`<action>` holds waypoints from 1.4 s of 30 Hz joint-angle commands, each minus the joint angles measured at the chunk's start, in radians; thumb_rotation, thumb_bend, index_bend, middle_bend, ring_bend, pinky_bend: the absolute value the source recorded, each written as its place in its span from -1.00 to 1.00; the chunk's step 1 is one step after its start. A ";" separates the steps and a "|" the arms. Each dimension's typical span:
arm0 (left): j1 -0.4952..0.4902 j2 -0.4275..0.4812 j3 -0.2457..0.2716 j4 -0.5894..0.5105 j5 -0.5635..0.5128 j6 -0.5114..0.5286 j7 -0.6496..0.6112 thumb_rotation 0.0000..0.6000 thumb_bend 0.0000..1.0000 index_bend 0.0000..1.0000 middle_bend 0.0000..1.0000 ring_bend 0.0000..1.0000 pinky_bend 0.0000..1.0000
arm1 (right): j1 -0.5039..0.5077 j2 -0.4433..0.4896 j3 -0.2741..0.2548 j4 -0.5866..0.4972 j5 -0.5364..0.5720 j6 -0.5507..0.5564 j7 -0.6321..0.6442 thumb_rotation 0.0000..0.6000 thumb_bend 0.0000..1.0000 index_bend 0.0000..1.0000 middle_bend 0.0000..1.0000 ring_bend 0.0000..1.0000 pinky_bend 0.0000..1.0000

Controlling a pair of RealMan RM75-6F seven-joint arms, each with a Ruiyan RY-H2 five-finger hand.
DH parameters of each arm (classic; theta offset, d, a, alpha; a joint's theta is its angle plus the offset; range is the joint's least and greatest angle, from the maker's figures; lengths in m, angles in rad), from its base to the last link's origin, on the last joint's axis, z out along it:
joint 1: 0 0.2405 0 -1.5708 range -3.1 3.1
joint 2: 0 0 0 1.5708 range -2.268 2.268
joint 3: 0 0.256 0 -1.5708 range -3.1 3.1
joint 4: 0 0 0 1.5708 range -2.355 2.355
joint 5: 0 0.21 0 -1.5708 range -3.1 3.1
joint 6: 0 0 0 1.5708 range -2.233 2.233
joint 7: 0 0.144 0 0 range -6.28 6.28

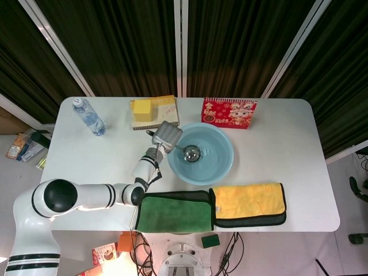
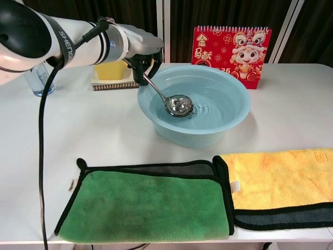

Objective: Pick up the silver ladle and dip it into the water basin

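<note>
Over the light-blue plastic water basin [image 2: 237, 112], the silver metal ladle [image 2: 178, 105] is gripped by the left hand [image 2: 141, 62], fingers curled around its handle; water could be slopped out if it is plunged abruptly.

White rounded table [image 1: 287, 167] on a light floor [image 1: 345, 253]. Dark curtains [image 1: 132, 40] with white vertical frame bars [image 1: 181, 46] along the far side. Loose packets on the floor at left [image 1: 23, 146], cables near the table's near edge [image 1: 230, 253].

Silver ladle [image 2: 178, 105] tilted, bowl dipped in rippling light-blue water basin [image 2: 229, 117]
</note>
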 commanded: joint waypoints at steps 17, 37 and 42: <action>-0.124 0.140 -0.032 -0.098 -0.433 -0.119 0.155 1.00 -0.19 0.75 0.67 0.70 0.79 | 0.003 0.003 0.003 -0.009 -0.003 0.000 -0.012 1.00 -0.42 -1.00 -1.00 -1.00 -1.00; -0.224 0.238 -0.016 -0.132 -0.681 -0.229 0.194 1.00 -0.18 0.76 0.68 0.70 0.79 | 0.008 0.005 0.008 -0.024 0.004 -0.009 -0.020 1.00 -0.40 -1.00 -1.00 -1.00 -1.00; -0.245 0.270 -0.011 -0.146 -0.708 -0.260 0.180 1.00 -0.18 0.76 0.68 0.70 0.79 | 0.012 0.007 0.010 -0.036 0.003 -0.011 -0.032 1.00 -0.40 -1.00 -1.00 -1.00 -1.00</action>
